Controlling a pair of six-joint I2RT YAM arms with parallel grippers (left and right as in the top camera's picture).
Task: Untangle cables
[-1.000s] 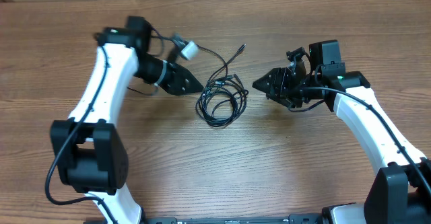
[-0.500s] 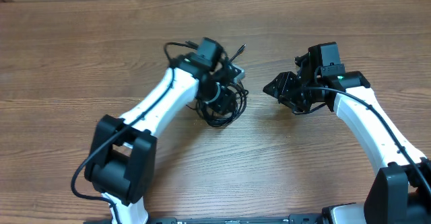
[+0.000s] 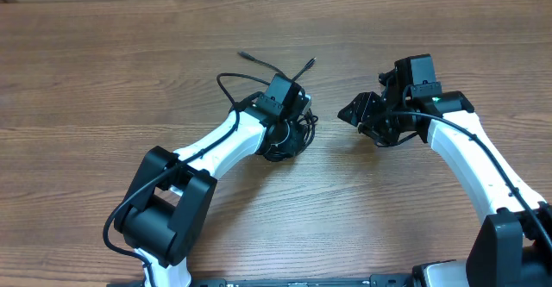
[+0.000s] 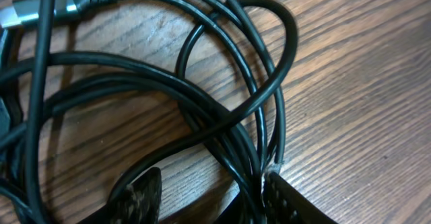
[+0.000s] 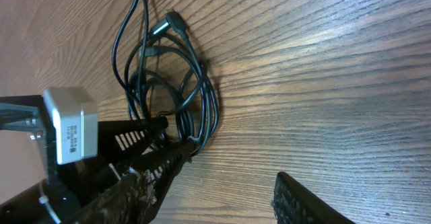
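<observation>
- Tangled cables [image 4: 232, 120] lie in one bunch at the middle of the surface [image 3: 414, 209]; no strand freed yet.
- Left tool [image 4: 212, 197] spread astride strands, not pinching.
- Right tool [image 3: 348, 113] spread, empty, at 3 o'clock of cables.
- Judged: barely begun.

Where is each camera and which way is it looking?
Overhead: above the table, facing straight down; left arm and right arm show.
Left wrist: on the left arm, close over the cables; left gripper tips show.
Right wrist: on the right arm, facing the cables from the side; right gripper shows.
Shared: both wrists see the cables.
</observation>
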